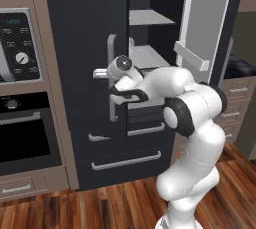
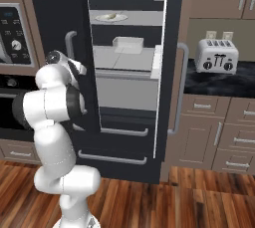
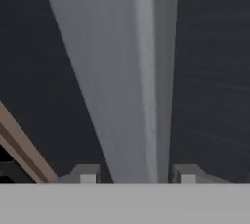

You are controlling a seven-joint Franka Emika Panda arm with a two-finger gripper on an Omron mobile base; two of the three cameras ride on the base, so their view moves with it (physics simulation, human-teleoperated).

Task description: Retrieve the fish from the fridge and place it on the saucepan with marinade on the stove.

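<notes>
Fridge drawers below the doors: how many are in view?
2. The upper drawer sits directly under the fridge doors; the lower drawer sits beneath it, nearest the floor. In the left base view the arm covers part of both; none other seems hidden.

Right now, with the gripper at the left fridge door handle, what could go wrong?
1. The gripper straddles the left door handle; whether its fingers clamp it is unclear, so a pull may slip off.
2. The right door already stands open; the elbow sits near it and could bump it when swinging.
3. The fish lies on a plate on an upper shelf, a high reach from here.
</notes>
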